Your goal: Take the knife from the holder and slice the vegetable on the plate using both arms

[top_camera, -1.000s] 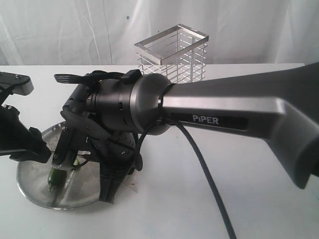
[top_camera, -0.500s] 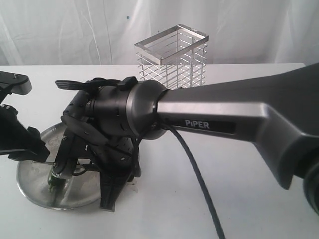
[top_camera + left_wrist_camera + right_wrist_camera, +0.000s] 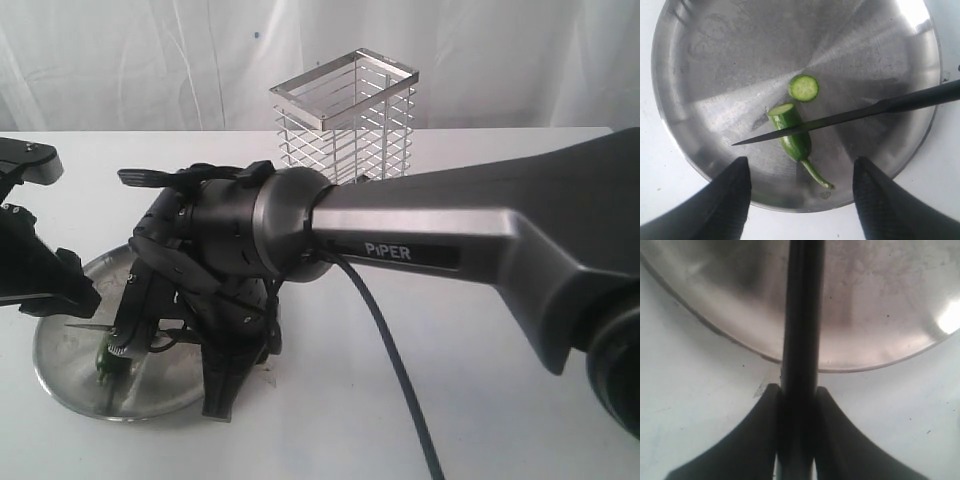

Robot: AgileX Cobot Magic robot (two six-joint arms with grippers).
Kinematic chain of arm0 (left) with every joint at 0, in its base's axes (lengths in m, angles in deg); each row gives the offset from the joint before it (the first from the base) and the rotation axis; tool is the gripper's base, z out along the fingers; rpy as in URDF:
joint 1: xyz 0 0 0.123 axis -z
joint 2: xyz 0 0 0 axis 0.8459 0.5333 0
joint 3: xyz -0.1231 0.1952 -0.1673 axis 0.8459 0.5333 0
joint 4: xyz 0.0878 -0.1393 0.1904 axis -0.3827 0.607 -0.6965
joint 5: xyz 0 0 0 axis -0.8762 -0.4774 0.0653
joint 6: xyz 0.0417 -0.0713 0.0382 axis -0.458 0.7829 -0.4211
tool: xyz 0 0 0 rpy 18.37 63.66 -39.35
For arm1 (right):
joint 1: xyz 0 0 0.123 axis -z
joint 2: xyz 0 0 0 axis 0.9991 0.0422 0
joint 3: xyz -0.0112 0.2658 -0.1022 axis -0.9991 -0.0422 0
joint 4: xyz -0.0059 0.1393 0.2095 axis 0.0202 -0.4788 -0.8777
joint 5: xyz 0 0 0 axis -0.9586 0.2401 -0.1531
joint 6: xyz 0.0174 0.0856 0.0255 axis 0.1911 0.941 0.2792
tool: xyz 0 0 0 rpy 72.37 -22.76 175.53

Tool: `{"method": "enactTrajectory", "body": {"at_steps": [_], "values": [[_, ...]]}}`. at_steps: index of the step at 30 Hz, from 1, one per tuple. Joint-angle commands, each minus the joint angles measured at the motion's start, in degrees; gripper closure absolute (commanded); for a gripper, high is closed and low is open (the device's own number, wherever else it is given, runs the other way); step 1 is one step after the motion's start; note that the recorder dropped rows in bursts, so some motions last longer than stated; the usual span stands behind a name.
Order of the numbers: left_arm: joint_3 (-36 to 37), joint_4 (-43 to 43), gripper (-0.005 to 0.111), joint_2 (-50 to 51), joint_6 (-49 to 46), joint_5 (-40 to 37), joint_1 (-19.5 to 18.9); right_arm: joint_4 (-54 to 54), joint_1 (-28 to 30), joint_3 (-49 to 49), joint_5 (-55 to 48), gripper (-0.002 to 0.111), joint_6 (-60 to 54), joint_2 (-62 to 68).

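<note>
Exterior view: the right arm [image 3: 440, 240], smooth grey with white "PIPER" lettering, reaches across to the round brushed-steel plate [image 3: 60, 370] on the white table [image 3: 500, 400]. Its black wrist hides most of the plate. A bit of green vegetable [image 3: 105, 362] shows beneath it. The left gripper [image 3: 45, 280] hangs over the plate's left edge. Behind stands the holder [image 3: 345, 115], a chrome wire cage with a flat rim band.

Left wrist view: the scratched plate [image 3: 715, 60] fills the picture. On it lies the glossy green chili [image 3: 792, 136] with its thin stem, and a round cut slice [image 3: 803, 88] lies just beside its cut end. The slim dark knife [image 3: 840, 117] crosses over the chili, point toward the plate's left edge. The left gripper's black fingers [image 3: 725, 200] stand wide apart, holding nothing.

Right wrist view: the right gripper [image 3: 796, 405] has its two fingers pressed against the knife's black rounded handle [image 3: 801, 340], gripping it. The plate's rim [image 3: 860, 367] curves beyond, over white table.
</note>
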Motion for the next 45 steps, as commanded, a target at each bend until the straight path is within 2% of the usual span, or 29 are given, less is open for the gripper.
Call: {"method": "enactTrajectory", "body": {"at_steps": [1,45], "values": [[0.0,0.3,0.044,-0.5,0.5,-0.5,0.2,-0.1,0.6,0.3,0.3,0.108,-0.5,0.0],[0.1,0.5,0.044,-0.4,0.7,0.0,0.2,0.9,0.5,0.3,4.4,0.108,1.0,2.2]]}}
